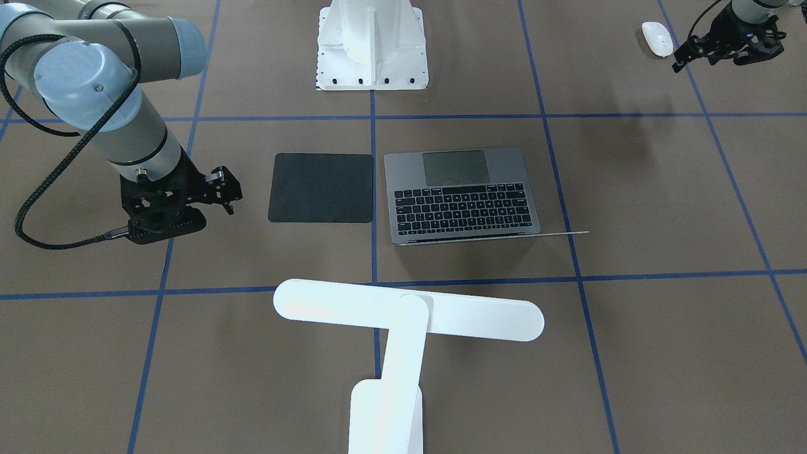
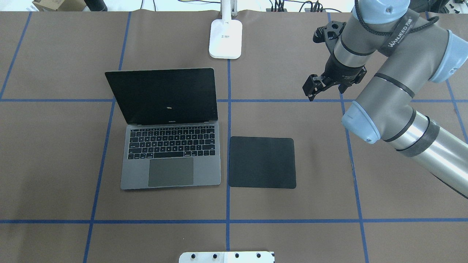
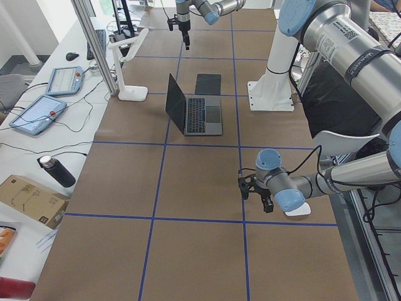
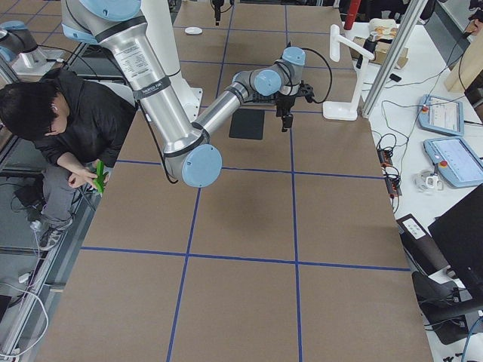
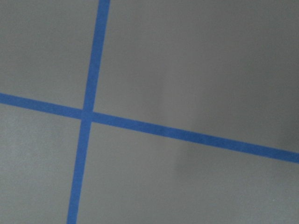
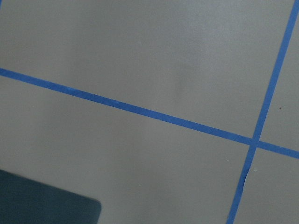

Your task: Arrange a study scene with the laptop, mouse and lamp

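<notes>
lettering "wanjeed" marks right arm [image 2: 396, 40]; right tool [image 2: 325, 87] and left tool [image 1: 722, 53] seem spread, empty.

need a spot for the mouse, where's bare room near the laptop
The black mat beside the laptop on its right is bare, as is the table between laptop and white pedestal. Tightest spot: behind the screen, by the lamp base.
</notes>
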Controlling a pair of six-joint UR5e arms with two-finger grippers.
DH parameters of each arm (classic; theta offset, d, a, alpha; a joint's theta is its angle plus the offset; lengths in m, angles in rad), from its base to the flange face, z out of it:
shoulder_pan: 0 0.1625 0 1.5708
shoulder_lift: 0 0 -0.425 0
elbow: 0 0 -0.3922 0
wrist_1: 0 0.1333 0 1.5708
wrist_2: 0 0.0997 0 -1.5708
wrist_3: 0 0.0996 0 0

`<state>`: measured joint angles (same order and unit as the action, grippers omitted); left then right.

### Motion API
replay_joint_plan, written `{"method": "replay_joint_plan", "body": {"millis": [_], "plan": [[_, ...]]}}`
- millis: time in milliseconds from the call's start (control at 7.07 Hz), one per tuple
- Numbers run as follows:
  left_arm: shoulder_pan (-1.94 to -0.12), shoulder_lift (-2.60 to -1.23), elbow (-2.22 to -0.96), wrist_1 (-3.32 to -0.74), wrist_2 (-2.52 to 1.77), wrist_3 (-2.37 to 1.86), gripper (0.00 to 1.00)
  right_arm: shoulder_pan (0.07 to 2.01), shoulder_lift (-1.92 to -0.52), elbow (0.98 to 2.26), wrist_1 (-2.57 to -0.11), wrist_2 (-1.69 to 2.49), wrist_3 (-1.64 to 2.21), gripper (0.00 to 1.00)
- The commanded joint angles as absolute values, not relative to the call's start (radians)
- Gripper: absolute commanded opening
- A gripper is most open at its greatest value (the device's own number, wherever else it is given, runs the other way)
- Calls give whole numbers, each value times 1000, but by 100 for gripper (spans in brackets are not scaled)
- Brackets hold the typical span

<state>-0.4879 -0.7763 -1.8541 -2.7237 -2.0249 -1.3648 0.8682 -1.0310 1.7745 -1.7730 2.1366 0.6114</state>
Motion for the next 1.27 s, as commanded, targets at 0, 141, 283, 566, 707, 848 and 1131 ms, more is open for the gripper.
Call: {"method": "replay_joint_plan", "body": {"millis": [0, 141, 283, 566, 707, 848, 1131], "plan": [[-454, -772, -1841, -2747, -2025, -1382, 100, 865, -1031, 1790, -1772, 2137, 626, 99], [-398, -772, -1838, -2753, -2020, -1428, 100, 865, -1029, 1792, -1772, 2138, 627, 99], [-327, -772, -1838, -2779, -2020, -1469, 100, 862, -1029, 1798, -1772, 2137, 635, 99], [-185, -773, -1836, -2801, -1981, -1540, 100, 853, -1029, 1799, -1772, 2135, 653, 99], [-131, -773, -1836, -2809, -1965, -1574, 100, 848, -1029, 1799, -1772, 2135, 660, 99], [-83, -773, -1836, -2810, -1956, -1586, 100, 842, -1029, 1805, -1772, 2135, 660, 99], [-11, -773, -1835, -2819, -1956, -1595, 100, 841, -1029, 1805, -1772, 2135, 660, 99]]}}
